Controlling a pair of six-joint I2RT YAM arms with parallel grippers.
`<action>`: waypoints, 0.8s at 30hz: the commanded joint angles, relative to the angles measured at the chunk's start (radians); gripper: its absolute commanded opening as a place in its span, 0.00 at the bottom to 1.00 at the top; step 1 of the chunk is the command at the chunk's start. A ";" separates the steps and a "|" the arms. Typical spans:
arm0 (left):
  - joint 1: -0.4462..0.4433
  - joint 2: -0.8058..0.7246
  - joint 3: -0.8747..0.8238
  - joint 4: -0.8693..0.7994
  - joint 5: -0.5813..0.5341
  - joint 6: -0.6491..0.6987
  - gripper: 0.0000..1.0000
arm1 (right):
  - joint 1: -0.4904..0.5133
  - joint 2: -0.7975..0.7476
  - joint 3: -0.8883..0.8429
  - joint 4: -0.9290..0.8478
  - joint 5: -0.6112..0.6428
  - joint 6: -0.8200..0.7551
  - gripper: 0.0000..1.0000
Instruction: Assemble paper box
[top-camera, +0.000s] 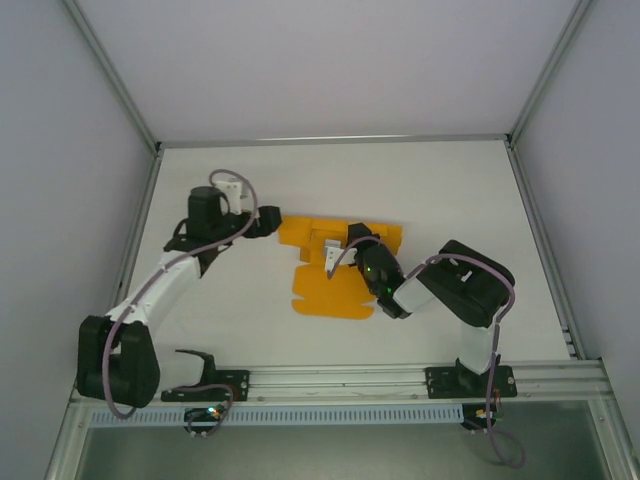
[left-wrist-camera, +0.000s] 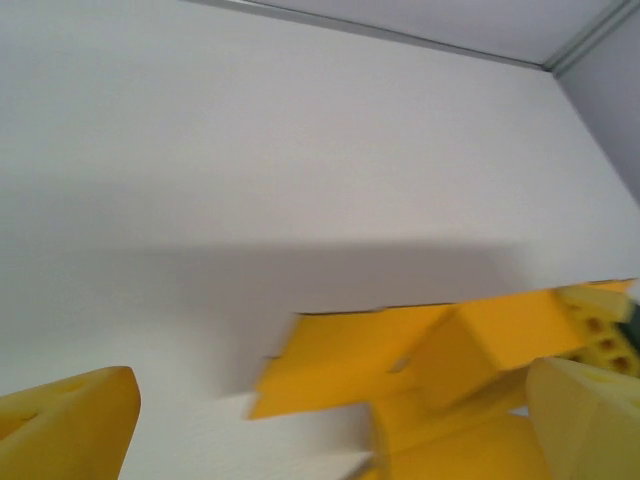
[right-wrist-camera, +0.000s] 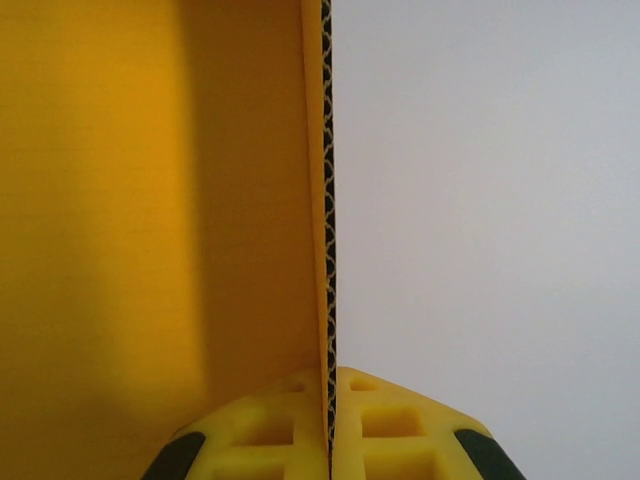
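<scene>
On the middle of the table (top-camera: 450, 190) lies the paper box (top-camera: 330, 295). It is mostly a flat cut-out sheet with its flaps spread, so it is not yet a container and holds nothing.

The right gripper (top-camera: 332, 258) sits over the sheet's far half, near the table's centre. Its fingers (right-wrist-camera: 270, 430) are pressed together on a card panel, which the wrist view shows edge-on, the corrugation running straight up between the pads. From the left wrist, that part of the sheet looks lifted off the table and folded up like a wall.

The left gripper (top-camera: 272, 222) hovers just beside the sheet's left edge, a little left of the table's centre. Its fingers (left-wrist-camera: 70, 420) are spread wide with nothing between them.

My reading is that one wall is being stood up while the free arm gets ready for a neighbouring flap. To do it well, the right pinch ought to sit low near the crease and hold the wall square to the table. The left fingers should come in low and catch the nearest flap without shoving the sheet across the table. The bend should follow the scored line, not cut across the card.

Thin card dents easily, so a light grip is wise. If the pinched wall is tugged, I would expect the whole sheet to skid.
</scene>
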 joint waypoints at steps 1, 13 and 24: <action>0.037 0.058 -0.029 -0.033 0.161 0.230 1.00 | -0.008 -0.026 -0.009 0.008 -0.052 0.039 0.00; 0.013 0.388 0.321 -0.364 0.320 0.571 0.73 | -0.014 -0.045 0.015 -0.046 -0.089 0.053 0.00; -0.105 0.448 0.420 -0.492 0.205 0.637 0.32 | -0.017 -0.065 0.033 -0.087 -0.069 0.047 0.00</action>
